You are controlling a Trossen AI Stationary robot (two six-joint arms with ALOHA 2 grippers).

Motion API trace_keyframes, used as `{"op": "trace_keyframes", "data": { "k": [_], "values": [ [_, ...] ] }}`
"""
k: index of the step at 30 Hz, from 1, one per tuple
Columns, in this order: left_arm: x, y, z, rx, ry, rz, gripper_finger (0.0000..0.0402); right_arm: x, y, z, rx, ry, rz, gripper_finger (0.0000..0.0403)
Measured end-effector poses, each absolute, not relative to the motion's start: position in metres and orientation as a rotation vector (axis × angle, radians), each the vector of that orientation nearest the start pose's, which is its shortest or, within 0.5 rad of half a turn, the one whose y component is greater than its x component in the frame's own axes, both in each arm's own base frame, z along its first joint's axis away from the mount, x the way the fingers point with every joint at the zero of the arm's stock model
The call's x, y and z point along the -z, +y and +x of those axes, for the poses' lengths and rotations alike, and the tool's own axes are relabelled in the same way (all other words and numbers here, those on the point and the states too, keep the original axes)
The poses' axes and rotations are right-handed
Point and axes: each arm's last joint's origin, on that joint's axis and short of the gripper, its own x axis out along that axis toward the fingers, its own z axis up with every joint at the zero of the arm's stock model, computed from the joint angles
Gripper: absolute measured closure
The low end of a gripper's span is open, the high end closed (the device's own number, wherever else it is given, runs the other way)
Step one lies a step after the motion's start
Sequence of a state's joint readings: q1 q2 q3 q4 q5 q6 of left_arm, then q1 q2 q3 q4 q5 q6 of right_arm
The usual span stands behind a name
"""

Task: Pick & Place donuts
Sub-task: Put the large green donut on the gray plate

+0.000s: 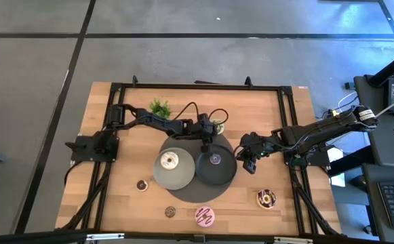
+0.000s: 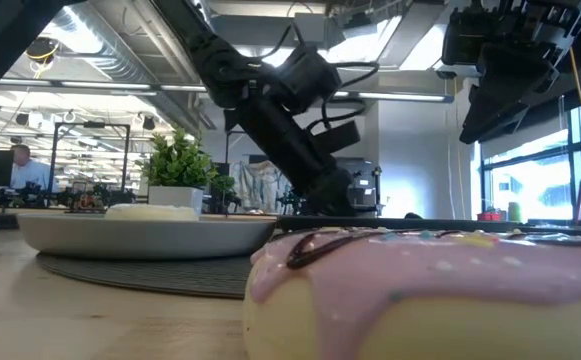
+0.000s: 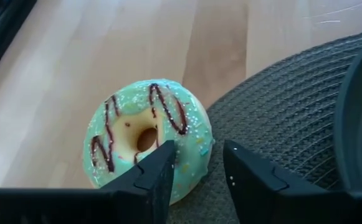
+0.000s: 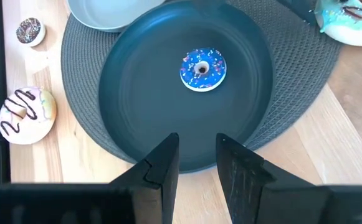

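Observation:
A green donut with dark stripes [image 3: 140, 137] lies at the far edge of the woven mat [image 3: 280, 106], by the plant. My left gripper [image 3: 199, 155] is open right at it, with one finger over its rim; in the high view it shows as the left gripper [image 1: 210, 129]. My right gripper [image 4: 197, 142] is part open above the bare wood just right of the dark plate [image 4: 143, 93], which carries a blue-purple donut [image 4: 202, 68]. A cream donut [image 1: 168, 160] sits on the grey plate [image 1: 176, 179]. A pink striped donut [image 1: 205, 215], a chocolate one [image 1: 266, 198] and two mini donuts [image 1: 170, 211] [image 1: 142, 184] lie on the table. My left gripper has one finger [image 3: 159, 180] in front of the green donut's rim [image 3: 190, 165], coming from above and slanting down. Whether the finger touches the donut, I cannot tell. The other finger [image 3: 249, 180] stands over the mat.
A small potted plant [image 1: 159, 107] stands at the far side, near the left arm. Both plates sit on the round mat in the table's middle. The black frame rails [image 1: 115, 135] run along the table's left, right and far sides. Bare wood shows toward the near corners.

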State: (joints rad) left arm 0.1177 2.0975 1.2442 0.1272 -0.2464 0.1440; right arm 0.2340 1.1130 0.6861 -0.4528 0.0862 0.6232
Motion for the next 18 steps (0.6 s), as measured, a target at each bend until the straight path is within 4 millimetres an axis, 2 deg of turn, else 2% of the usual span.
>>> {"op": "trace_keyframes", "data": {
  "k": [14,18],
  "values": [
    [-0.1228,0.0569,0.4264,-0.341,0.759,0.194,0.0391,-0.2190,0.0470,0.2074,0.135,0.878,0.443,0.0295],
    [-0.1245,0.0565,0.4261,-0.351,0.759,0.208,0.0396,-0.2190,0.0470,0.2075,0.136,0.878,0.443,0.0295]
  ]
}}
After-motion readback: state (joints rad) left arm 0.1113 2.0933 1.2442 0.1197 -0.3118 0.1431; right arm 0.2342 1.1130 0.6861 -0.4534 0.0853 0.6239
